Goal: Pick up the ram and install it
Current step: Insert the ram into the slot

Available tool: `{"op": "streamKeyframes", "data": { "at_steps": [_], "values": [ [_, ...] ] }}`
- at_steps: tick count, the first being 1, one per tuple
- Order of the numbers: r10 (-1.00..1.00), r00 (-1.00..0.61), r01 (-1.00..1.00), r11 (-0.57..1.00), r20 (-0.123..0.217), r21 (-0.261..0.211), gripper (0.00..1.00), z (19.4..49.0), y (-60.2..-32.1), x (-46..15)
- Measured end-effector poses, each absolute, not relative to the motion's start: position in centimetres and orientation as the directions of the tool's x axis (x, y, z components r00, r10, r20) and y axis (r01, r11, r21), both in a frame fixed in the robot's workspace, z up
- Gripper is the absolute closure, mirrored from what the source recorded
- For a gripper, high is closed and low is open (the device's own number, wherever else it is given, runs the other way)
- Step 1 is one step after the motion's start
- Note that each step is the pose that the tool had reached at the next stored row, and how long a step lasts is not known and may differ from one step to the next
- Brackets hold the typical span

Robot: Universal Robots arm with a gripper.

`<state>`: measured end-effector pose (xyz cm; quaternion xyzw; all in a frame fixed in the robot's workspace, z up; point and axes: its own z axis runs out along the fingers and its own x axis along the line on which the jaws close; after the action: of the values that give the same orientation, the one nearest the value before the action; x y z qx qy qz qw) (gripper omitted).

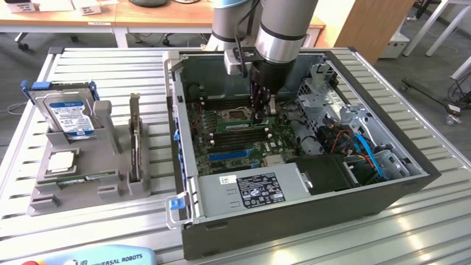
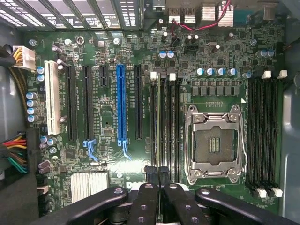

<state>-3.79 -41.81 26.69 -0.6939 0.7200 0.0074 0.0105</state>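
A: Ram (image 2: 158, 122), where was it?
B: Thin green stick, seen edge-on, held at the long black slots on the motherboard (image 2: 103, 154), beside the square metal socket (image 2: 214, 140).
A: Claw (image 2: 157, 172)?
B: Narrow, with black fingers pinched on 1 end of the stick.

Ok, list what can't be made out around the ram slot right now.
- The ram: edge-on in the wrist view, so its chips and whether its lower edge is in the slot cannot be read.
- Slot end nearest the gripper: covered by the shut fingertips, wrist view.
- Same slot, exterior view: the gripper stands in front of it.
- Pendant: cut off by the exterior view's bottom edge.
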Motion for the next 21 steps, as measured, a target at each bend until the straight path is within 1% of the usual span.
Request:
{"op": "streamKeyframes", "data": {
  "at_steps": [11, 21],
  "values": [
    [-0.999, -0.037, -0.999, 0.037, -0.025, -0.004, 0.89, 25.81, -41.82, -3.79],
    [-0.999, -0.037, -0.999, 0.037, -0.025, -0.004, 0.89, 25.79, -42.14, -3.79]
  ]
}}
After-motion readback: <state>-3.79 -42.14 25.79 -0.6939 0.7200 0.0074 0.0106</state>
